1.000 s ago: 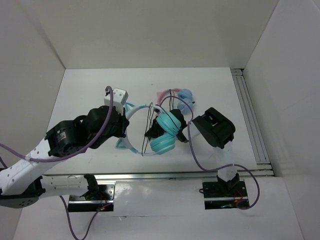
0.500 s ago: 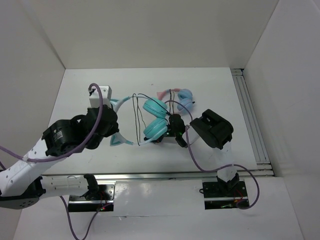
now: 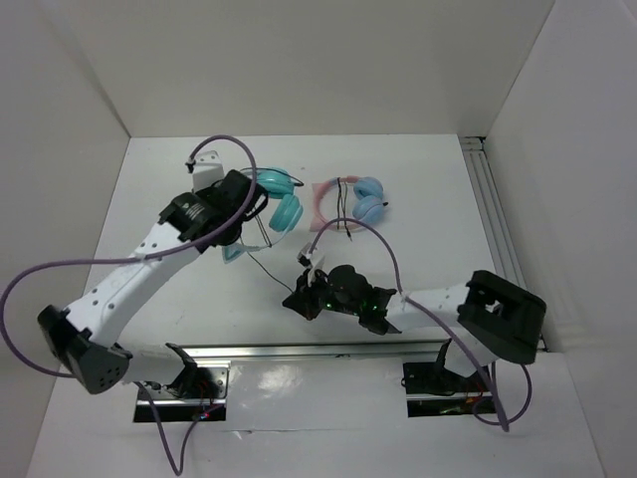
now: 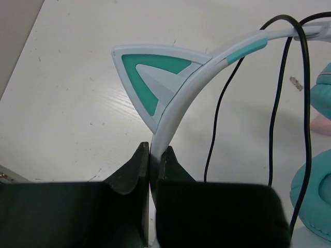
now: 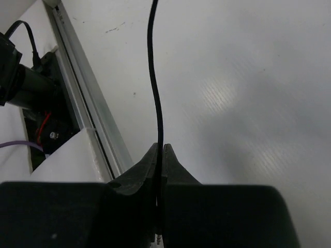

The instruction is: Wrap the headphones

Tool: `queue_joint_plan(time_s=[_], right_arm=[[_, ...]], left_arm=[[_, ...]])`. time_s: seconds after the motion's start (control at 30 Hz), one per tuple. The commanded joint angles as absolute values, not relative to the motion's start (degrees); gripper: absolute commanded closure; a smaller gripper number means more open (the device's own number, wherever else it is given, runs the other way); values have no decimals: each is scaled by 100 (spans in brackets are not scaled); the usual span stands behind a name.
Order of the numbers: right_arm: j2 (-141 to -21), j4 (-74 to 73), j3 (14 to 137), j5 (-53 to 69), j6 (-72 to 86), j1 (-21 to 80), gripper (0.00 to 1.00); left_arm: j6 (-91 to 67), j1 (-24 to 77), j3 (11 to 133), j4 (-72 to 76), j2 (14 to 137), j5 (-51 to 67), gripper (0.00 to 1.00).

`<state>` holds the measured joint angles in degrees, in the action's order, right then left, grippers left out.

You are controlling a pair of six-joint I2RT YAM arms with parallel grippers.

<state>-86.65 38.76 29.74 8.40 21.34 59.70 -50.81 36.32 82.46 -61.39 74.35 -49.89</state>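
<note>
The teal headphones (image 3: 282, 202) are at the table's back middle, with one cat ear (image 3: 234, 252) showing below my left gripper (image 3: 247, 227). In the left wrist view the left gripper (image 4: 154, 151) is shut on the pale headband (image 4: 178, 106) just below a teal cat ear (image 4: 153, 77), with cable loops (image 4: 278, 93) hanging across the band and a teal earcup (image 4: 316, 194) at the right. The thin black cable (image 3: 271, 271) runs down to my right gripper (image 3: 297, 299). In the right wrist view the right gripper (image 5: 160, 151) is shut on that cable (image 5: 153, 77), low over the table.
The pink-banded pair with light blue earcups (image 3: 350, 199) lies right beside the teal pair. A metal rail (image 3: 299, 351) runs along the table's near edge, close to the right gripper, and shows in the right wrist view (image 5: 88, 108). Another rail (image 3: 498, 239) lines the right side.
My left arm has carried the headphones from the table's middle back toward the far left. My right gripper has risen and swung toward the near edge, drawing the cable out.
</note>
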Motion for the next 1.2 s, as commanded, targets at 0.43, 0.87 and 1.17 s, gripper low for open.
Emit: queue_joint_plan(time_s=[0.43,0.87,1.17], right_arm=[[-6600,-623,5580,-2566,-95,7366,100],[-6776,-1521,5433,-2038,-439,7629,100],[-6565,-1521,5493,-2259,-325,7681,100]], left_arm=[[-4527,3279,8007,-5582,8368,-4116,100],[-3481,783,7760,-4782,7734,-1532,100],[-3173,475,7630,-4615,7734,-1186,100]])
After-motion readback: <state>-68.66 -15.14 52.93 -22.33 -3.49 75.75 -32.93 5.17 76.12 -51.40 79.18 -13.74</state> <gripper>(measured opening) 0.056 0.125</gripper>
